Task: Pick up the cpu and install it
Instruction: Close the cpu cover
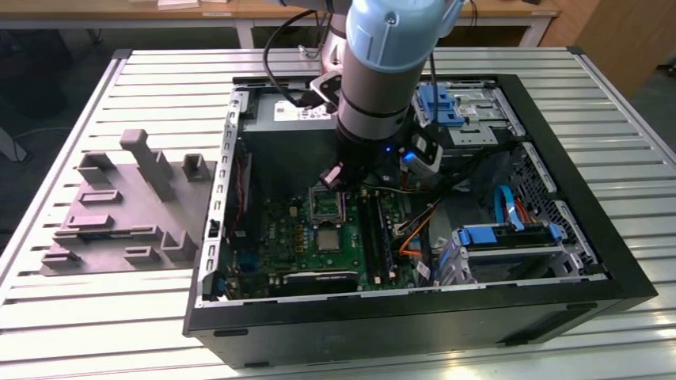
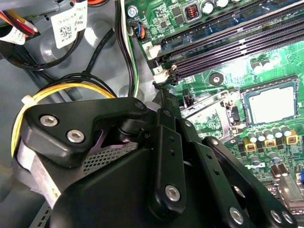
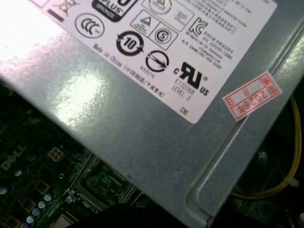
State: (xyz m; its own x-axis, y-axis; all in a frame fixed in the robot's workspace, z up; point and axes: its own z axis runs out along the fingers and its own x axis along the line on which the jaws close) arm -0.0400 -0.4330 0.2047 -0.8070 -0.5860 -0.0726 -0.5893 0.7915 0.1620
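Resting on slatted metal table (image 1: 95, 317): open PC case (image 1: 423, 317), cpu (image 1: 326, 239) seated.

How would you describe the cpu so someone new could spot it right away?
Look inside the open black computer case on the slatted table, at the green motherboard on its floor. The cpu is the flat, pale silvery square in a dark metal frame, beside the long black memory slots, near the pincer.
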